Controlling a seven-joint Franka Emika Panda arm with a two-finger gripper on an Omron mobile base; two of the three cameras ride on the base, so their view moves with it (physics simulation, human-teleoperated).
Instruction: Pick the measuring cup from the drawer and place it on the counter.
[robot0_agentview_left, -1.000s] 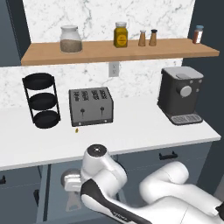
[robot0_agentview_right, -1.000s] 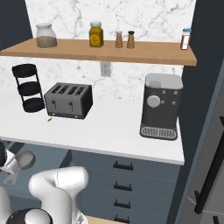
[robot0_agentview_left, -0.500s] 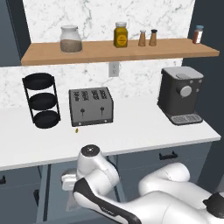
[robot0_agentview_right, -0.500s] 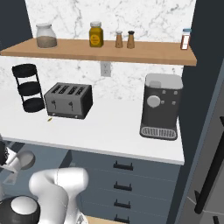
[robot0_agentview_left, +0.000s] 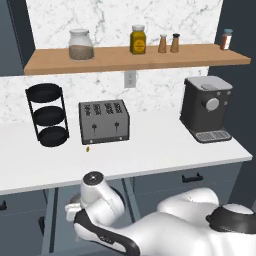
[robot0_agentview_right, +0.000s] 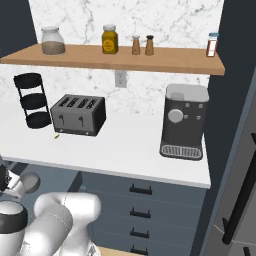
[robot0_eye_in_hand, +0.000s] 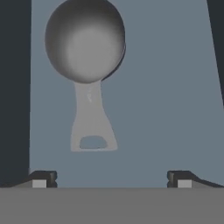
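Measuring cup (robot0_eye_in_hand: 89, 74) lies flat on the floor of the drawer (robot0_eye_in_hand: 175, 87), directly under the hand camera. Its bowl sits toward 12 o'clock in the hand view and its long flat handle runs down toward 6 o'clock, ending just short of the claw (robot0_eye_in_hand: 111, 179). The handle's long axis lies roughly square to the line between the two fingertips (robot0_eye_in_hand: 41, 178), offset toward the 9 o'clock tip. The claw is released, jaws spread wide, nothing between them and clear of the cup. Judgement: a straight descent with a small shift toward 9 o'clock should bring the handle between the jaws.

Hidden or unclear:
- Height of the claw above the cup cannot be read.
- Drawer walls appear as dark bands at 9 and 3 o'clock.
- Counter (robot0_agentview_left: 150, 160) lies above, bare ahead of the toaster (robot0_agentview_left: 103, 121) except for a small yellowish bit.
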